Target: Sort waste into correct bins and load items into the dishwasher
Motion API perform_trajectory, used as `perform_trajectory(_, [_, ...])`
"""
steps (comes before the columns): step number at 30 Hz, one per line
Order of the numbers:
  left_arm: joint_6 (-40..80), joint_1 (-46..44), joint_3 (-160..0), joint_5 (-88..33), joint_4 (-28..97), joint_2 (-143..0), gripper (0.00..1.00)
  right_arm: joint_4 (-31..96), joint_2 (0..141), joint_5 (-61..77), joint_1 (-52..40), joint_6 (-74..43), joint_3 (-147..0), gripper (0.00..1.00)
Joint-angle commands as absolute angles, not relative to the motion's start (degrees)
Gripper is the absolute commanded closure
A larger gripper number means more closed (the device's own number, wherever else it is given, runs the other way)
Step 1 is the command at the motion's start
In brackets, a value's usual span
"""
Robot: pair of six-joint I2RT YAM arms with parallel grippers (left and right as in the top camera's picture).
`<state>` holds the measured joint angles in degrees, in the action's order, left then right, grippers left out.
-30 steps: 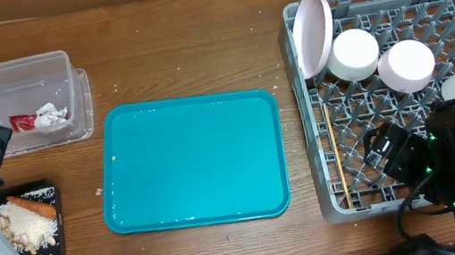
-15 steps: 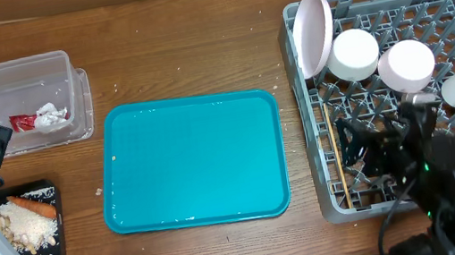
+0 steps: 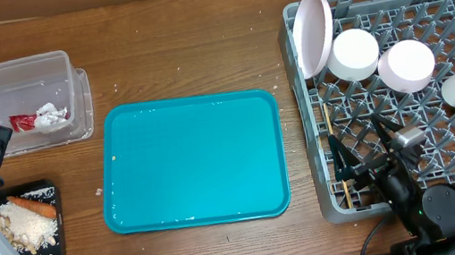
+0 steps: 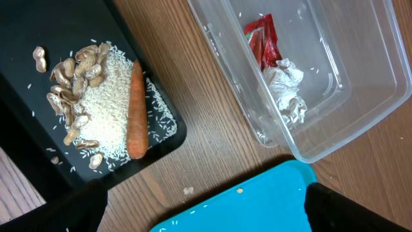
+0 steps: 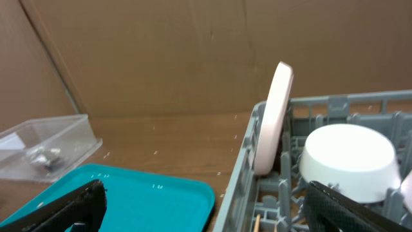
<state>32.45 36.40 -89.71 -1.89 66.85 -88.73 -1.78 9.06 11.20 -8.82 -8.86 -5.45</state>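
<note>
The left fingers (image 4: 360, 209) are spread empty with the carrot (image 4: 134, 109) seen beyond them, and the right fingers (image 5: 64, 207) are spread empty before the upright plate (image 5: 273, 119).

Illumination was bright and even over the surface (image 3: 190, 61), diffuse from above, with short, soft shadows. The teal tray (image 3: 192, 160) carried small glints along its near rim; the clear tub (image 4: 360, 109) showed mild glare on its walls. Overhead and left wrist views were sharp. The right wrist view was softer: the plate (image 5: 273, 116) and bowl (image 5: 347, 158) were slightly blurred, and the right hand (image 5: 206, 193) showed its fingers (image 5: 71, 206) dark and unfocused at the lower corners.
</note>
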Motion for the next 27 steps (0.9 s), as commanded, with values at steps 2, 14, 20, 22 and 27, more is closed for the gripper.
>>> perform_trajectory(2, [31.92, 36.34, -90.02, -1.48, 66.85, -88.86, 0.00, -3.70, 6.13, 11.68, -5.98, -8.12, -3.55, 0.00])
perform_trajectory(14, [31.92, 36.34, -90.02, -1.48, 66.87, -88.86, 0.00, -2.24, 0.16, 13.56, 1.93, -8.49, -0.45, 0.00])
perform_trajectory(20, [31.94, 36.34, -90.02, -1.48, 66.87, -88.86, 0.00, -0.03, 0.16, 9.17, 5.54, -8.51, -0.45, 0.00])
perform_trajectory(22, [31.92, 36.34, -90.02, -1.48, 66.85, -88.86, 0.00, 3.60, 0.16, 7.22, 6.57, -8.54, -0.45, 0.00])
perform_trajectory(27, [31.92, 36.34, -90.02, -1.48, 66.85, -88.86, 0.00, 4.25, 0.16, 5.19, 9.08, -8.49, -0.45, 0.00])
